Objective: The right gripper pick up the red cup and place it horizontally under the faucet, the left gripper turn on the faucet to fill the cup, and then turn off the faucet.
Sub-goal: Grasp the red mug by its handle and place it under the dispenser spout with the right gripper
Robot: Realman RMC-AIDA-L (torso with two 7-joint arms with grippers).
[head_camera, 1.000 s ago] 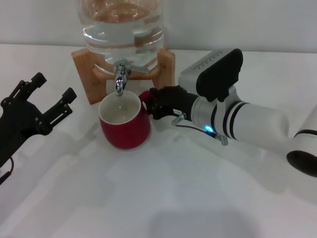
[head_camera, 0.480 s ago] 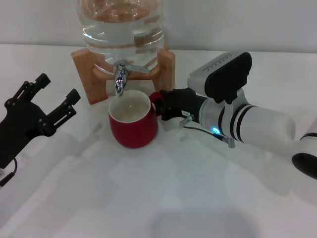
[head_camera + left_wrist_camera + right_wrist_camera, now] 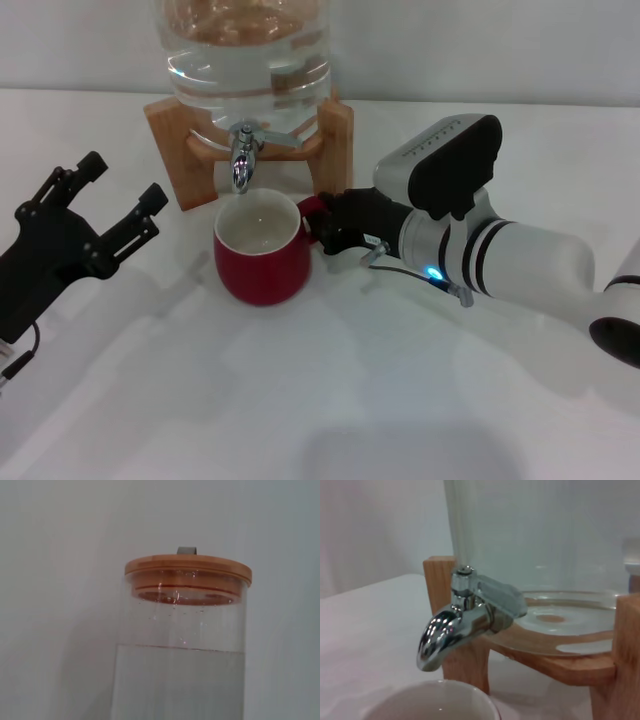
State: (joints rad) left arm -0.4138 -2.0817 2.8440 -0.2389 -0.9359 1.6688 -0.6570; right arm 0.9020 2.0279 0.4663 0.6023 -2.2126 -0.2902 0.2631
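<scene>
Right claw clamped on the red cup; tap sits over the rim, could splash outside. Left claw spread, at the left edge.

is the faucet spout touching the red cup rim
Apart: the right wrist view shows clear space between the faucet spout and the red cup rim below it.

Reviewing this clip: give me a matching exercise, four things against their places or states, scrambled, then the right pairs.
Things:
1. red cup
2. left gripper
3. right gripper
4. faucet

Places or states:
A. fingers spread open, off to the left of the cup, holding nothing
B. fixed to the clear water jug, spout pointing down
C. upright on the table, under the spout
D. closed on the cup's handle

Pairs: 1-C, 2-A, 3-D, 4-B
</scene>
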